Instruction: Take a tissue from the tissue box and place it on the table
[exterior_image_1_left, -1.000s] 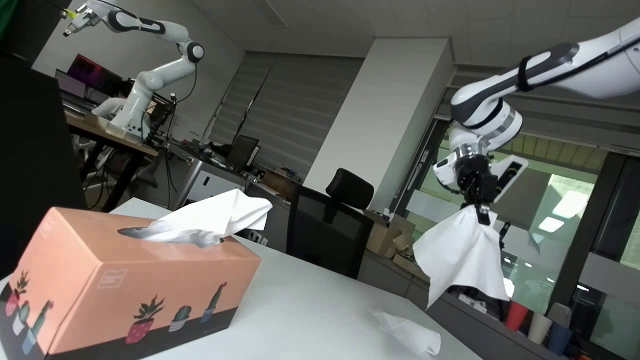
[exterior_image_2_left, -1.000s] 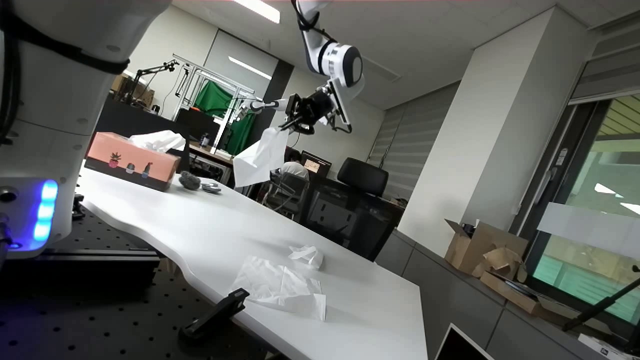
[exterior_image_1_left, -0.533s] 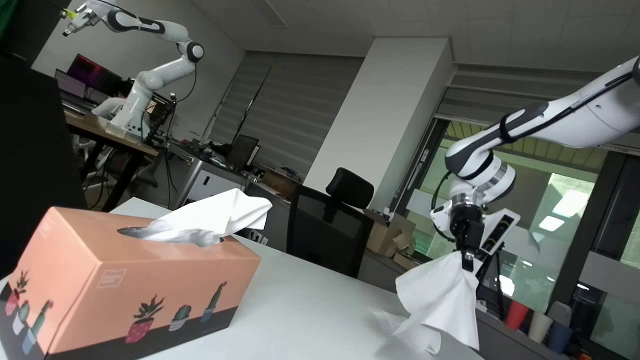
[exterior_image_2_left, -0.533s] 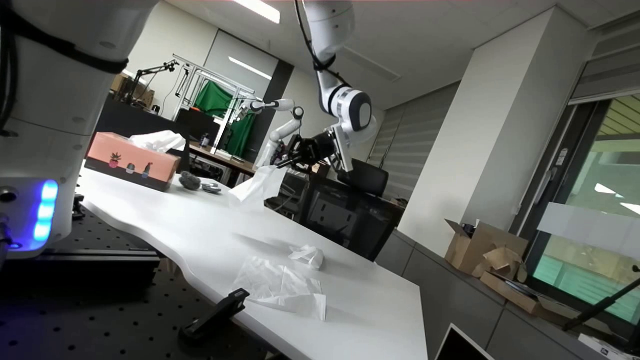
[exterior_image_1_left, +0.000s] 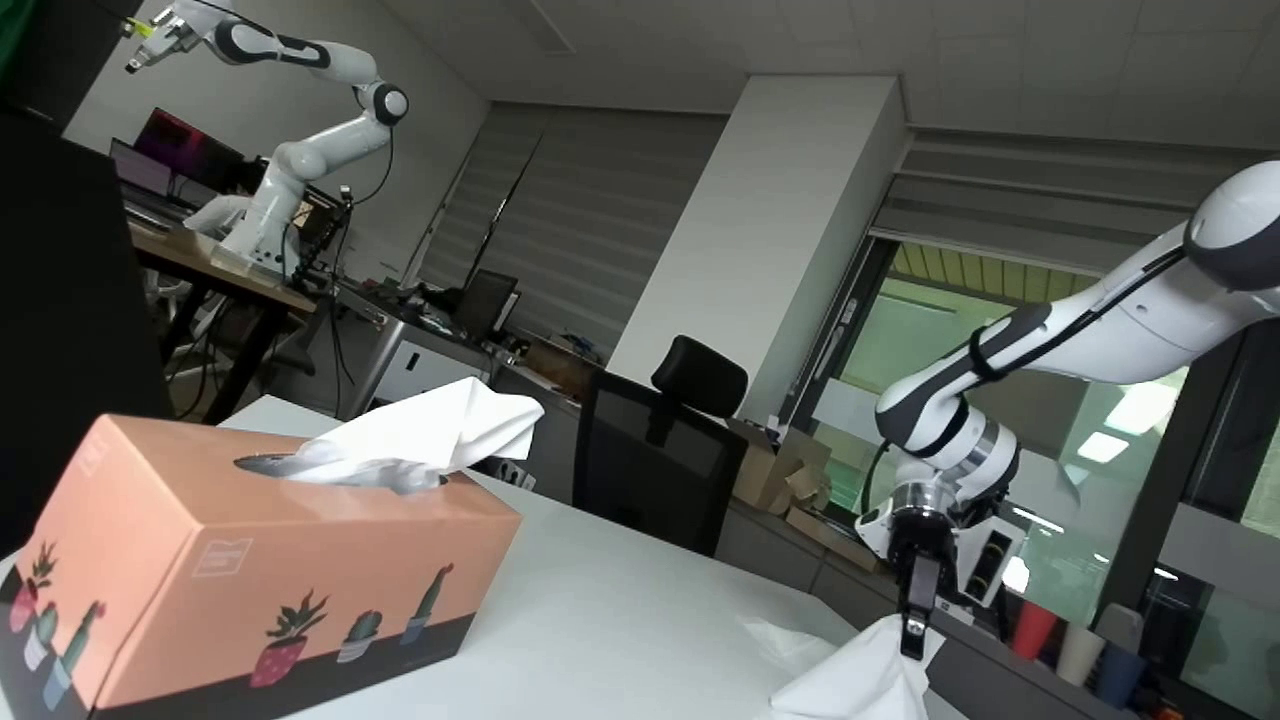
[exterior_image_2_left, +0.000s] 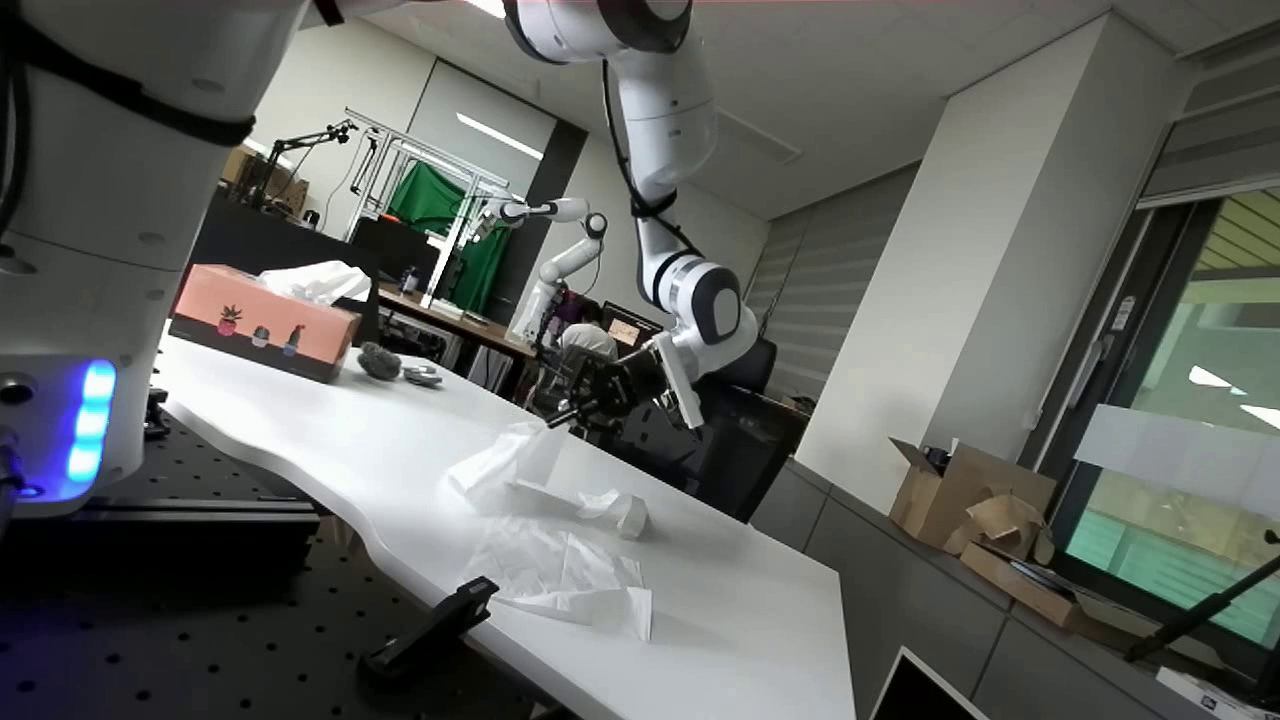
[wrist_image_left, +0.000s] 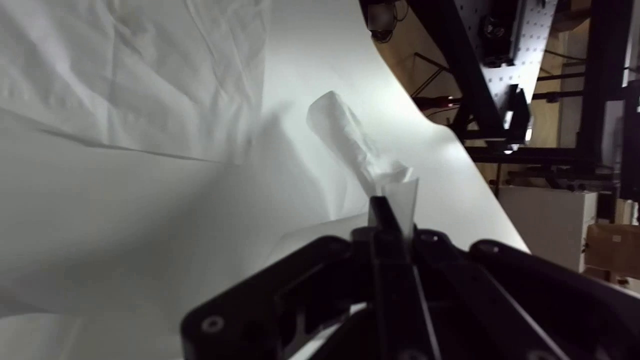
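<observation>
The orange tissue box (exterior_image_1_left: 340, 570) with cactus pictures stands on the white table (exterior_image_1_left: 600, 620); it also shows in an exterior view (exterior_image_2_left: 265, 325). A white tissue (exterior_image_1_left: 440, 430) sticks up from its slot. My gripper (exterior_image_1_left: 913, 640) is shut on another white tissue (exterior_image_1_left: 865, 680), well away from the box and low over the table. In an exterior view, the held tissue (exterior_image_2_left: 505, 465) hangs from the fingertips (exterior_image_2_left: 560, 415) and its lower part appears to reach the tabletop. In the wrist view, the tissue (wrist_image_left: 401, 197) is pinched between the fingers (wrist_image_left: 395, 230).
A spread tissue (exterior_image_2_left: 560, 575) and a crumpled tissue (exterior_image_2_left: 615, 512) lie on the table near the held one. A black clamp (exterior_image_2_left: 430, 635) sits at the table edge. Small grey objects (exterior_image_2_left: 380, 361) lie beside the box. A black chair (exterior_image_1_left: 650, 470) stands behind the table.
My gripper has moved down with the tissue, from high above the table to just over it. The tissue's lower part now bunches near the tabletop. The box has not moved.
</observation>
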